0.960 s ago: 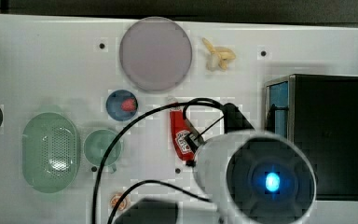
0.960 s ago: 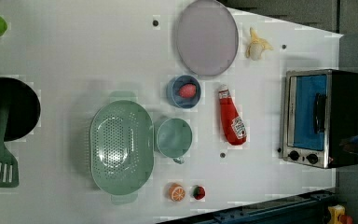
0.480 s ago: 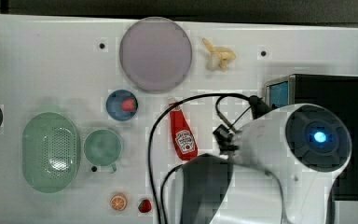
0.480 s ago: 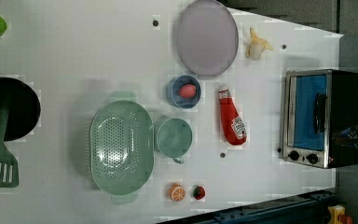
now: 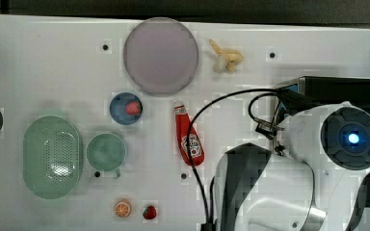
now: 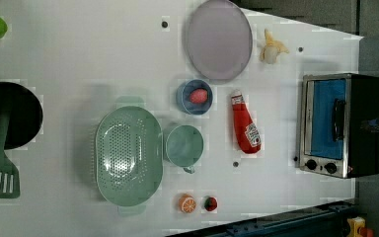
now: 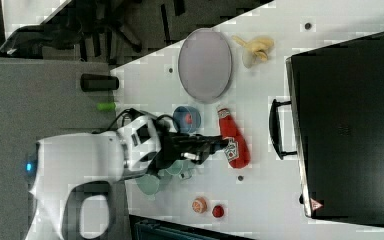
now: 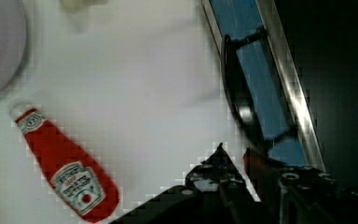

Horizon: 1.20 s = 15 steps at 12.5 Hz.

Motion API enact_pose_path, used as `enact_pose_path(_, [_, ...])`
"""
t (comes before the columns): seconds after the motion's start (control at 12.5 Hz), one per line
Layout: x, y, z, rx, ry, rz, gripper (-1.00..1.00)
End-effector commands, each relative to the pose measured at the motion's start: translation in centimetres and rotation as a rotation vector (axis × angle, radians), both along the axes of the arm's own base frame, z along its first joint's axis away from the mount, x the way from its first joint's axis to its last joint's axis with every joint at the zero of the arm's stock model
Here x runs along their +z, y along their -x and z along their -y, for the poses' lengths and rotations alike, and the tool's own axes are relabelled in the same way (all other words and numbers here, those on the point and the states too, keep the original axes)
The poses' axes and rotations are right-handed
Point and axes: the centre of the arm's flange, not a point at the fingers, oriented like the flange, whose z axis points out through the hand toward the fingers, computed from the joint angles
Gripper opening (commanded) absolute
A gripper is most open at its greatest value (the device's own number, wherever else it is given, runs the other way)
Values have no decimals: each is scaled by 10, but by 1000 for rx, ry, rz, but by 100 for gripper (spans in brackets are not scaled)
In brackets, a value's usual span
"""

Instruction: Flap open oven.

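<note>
End effector (image 8: pixel 233 163) beside closed oven (image 8: pixel 270 88)

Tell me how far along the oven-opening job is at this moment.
Done: nothing on the oven itself; its blue glass door is shut flat against the frame. In hand: the gripper sits close beside the door's bar handle, with nothing held. Left: hooking the handle and flapping the door down.

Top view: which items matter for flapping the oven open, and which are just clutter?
Job:
- oven, door shut
- its bar handle
- gripper, near the handle

Clutter:
- ketchup bottle
- purple plate
- banana
- blue bowl
- green colander
- green cup
- orange slice
- strawberry
</note>
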Motion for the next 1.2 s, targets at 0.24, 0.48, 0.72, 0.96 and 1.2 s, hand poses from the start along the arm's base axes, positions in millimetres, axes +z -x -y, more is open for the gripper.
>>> enact_pose_path(0.24, [-44,5,50,286,29,5,-65])
enact_pose_path(0.48, [-75,9,70,291,28,-27,-65])
enact_pose_path(0.72, [-100,7,73,293,43,-31,-65])
enact_pose_path(0.96, [-124,5,69,306,49,-39,-65])
enact_pose_path(1.2, [-140,-2,67,325,80,-9,-65])
